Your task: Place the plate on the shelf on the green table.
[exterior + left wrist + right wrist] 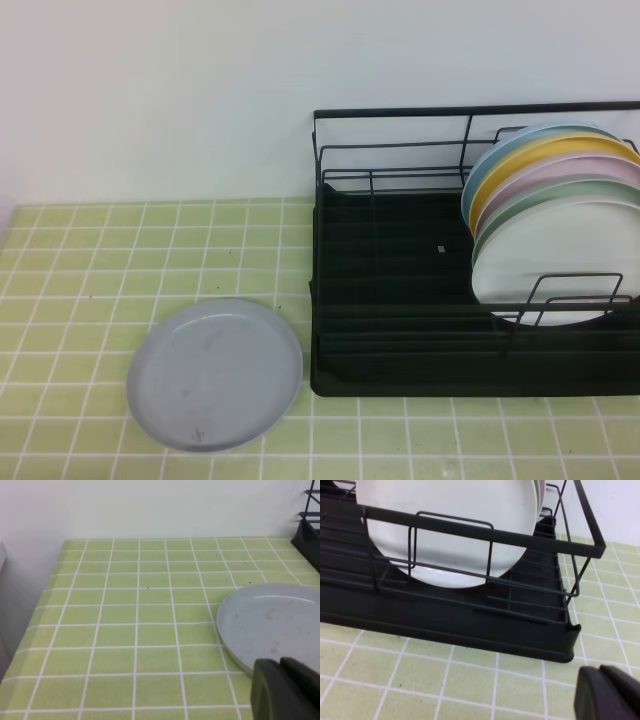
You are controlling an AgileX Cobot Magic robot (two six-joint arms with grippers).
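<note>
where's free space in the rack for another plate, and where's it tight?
Free: the left part of the shelf, from its left wall to the stacked plates, shows only bare tray. Crowded: the right part, packed with upright plates, white plate in front. Outside, open green table lies behind and left of the grey-blue plate.

The shelf (470, 615) sits on the tiled green desk (420, 680), its black tray base and wire rails filling the upper frame. A white plate (450, 530) stands upright inside, behind the front rail. The right gripper's dark fingers (605, 692) show at the lower right corner, seemingly pressed together above the tiles.
</note>
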